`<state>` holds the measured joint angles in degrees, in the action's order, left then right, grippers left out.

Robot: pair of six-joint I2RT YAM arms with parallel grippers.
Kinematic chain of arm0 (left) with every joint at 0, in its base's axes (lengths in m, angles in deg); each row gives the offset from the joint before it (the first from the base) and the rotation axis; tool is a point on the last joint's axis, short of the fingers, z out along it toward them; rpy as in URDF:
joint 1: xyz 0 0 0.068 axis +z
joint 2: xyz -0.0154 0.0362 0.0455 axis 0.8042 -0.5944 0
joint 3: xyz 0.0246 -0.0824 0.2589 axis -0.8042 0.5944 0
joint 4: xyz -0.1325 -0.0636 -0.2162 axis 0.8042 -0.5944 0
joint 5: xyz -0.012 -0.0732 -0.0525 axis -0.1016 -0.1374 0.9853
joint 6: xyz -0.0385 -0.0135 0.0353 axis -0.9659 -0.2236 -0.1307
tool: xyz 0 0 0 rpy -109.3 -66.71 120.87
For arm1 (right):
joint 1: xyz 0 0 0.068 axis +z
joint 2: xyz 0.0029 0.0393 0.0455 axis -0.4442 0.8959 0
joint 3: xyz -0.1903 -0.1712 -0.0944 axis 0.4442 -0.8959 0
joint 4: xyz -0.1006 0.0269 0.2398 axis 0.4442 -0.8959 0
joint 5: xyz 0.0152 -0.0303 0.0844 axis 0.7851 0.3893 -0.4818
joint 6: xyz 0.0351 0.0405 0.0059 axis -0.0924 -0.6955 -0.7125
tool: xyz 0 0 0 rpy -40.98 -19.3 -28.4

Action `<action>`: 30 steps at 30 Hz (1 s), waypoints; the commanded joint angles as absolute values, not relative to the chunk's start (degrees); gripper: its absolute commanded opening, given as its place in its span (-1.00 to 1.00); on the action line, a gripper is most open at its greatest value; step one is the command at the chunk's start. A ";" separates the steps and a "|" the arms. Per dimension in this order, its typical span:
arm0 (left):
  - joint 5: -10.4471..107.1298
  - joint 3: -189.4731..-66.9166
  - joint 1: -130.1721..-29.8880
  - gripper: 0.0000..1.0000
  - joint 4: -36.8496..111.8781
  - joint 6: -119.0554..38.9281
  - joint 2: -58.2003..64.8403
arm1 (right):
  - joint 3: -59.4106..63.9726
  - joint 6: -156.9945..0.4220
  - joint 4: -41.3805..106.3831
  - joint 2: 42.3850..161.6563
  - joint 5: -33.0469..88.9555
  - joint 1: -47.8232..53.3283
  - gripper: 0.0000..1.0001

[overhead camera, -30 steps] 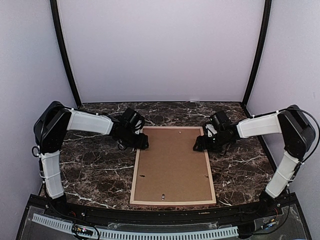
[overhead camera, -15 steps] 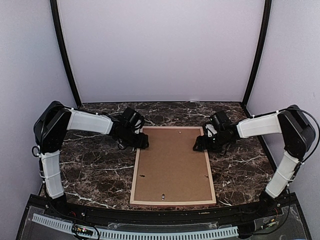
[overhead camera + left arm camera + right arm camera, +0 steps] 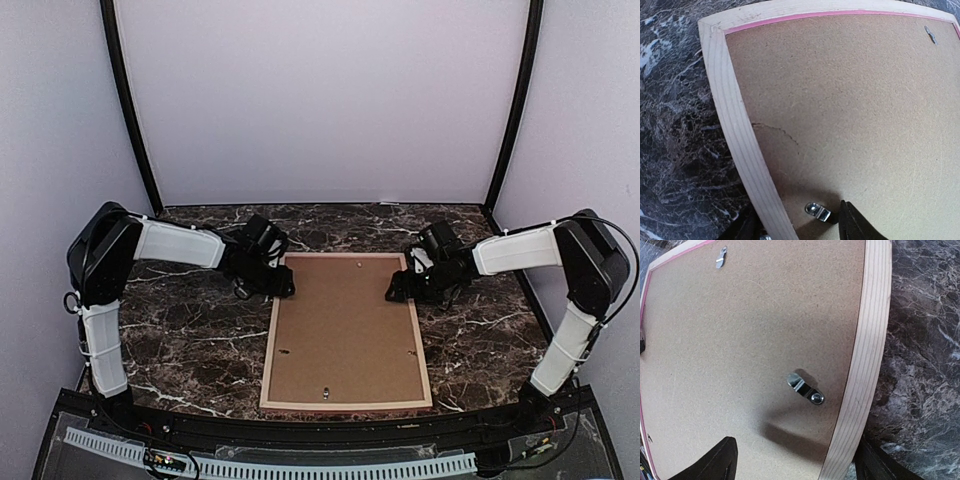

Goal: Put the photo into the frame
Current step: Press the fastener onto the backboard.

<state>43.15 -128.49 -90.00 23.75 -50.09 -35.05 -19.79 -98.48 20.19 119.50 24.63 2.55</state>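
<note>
- Lying pale-wood side up on the marble table [image 3: 180,330], midway between the two arms: the frame [image 3: 270,352], not shifting at all over the last second.
- Filling the frame's opening, the brown backing board [image 3: 345,320]; showing no photo anywhere, so leaving it impossible to tell whether the print is sitting beneath the board.
- Straddling the right rail with the right gripper [image 3: 795,462], fingers spread wide, one over the board and one outside the wood, pinching nothing and keeping the same spread as a second ago.
- Straddling the left rail near the far corner with the left gripper [image 3: 799,226], fingers apart but narrowing a little and edging slightly outward, clamping nothing.
- Hovering the inner left finger just beside a small metal turn clip [image 3: 818,211]; probably working on the clips, with the board's fastening being the step in hand.
</note>
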 commanded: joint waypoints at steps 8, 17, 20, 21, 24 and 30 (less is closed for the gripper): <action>44.67 -125.89 -89.48 -0.12 20.57 -49.41 -33.89 | -20.78 -98.84 21.76 120.53 23.57 2.28 0.63; 45.31 -125.39 -89.30 -0.26 20.93 -49.49 -33.27 | -21.22 -98.89 21.89 120.18 23.60 2.28 0.63; 45.43 -125.17 -89.21 -0.28 20.93 -49.41 -33.17 | -21.15 -98.89 21.96 120.38 23.48 2.28 0.63; 45.50 -125.14 -89.21 -0.28 21.02 -49.40 -33.10 | -21.15 -98.89 22.00 120.40 23.46 2.28 0.63; 45.90 -124.85 -89.02 -0.29 21.21 -49.45 -33.11 | -20.98 -98.94 22.00 120.60 23.40 2.28 0.63; 49.20 -122.76 -87.81 -0.31 24.09 -51.08 -33.00 | -20.33 -98.77 21.72 121.19 23.35 2.28 0.63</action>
<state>46.08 -125.96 -88.67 25.89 -50.20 -33.80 -20.03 -98.54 20.69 119.53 24.15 2.44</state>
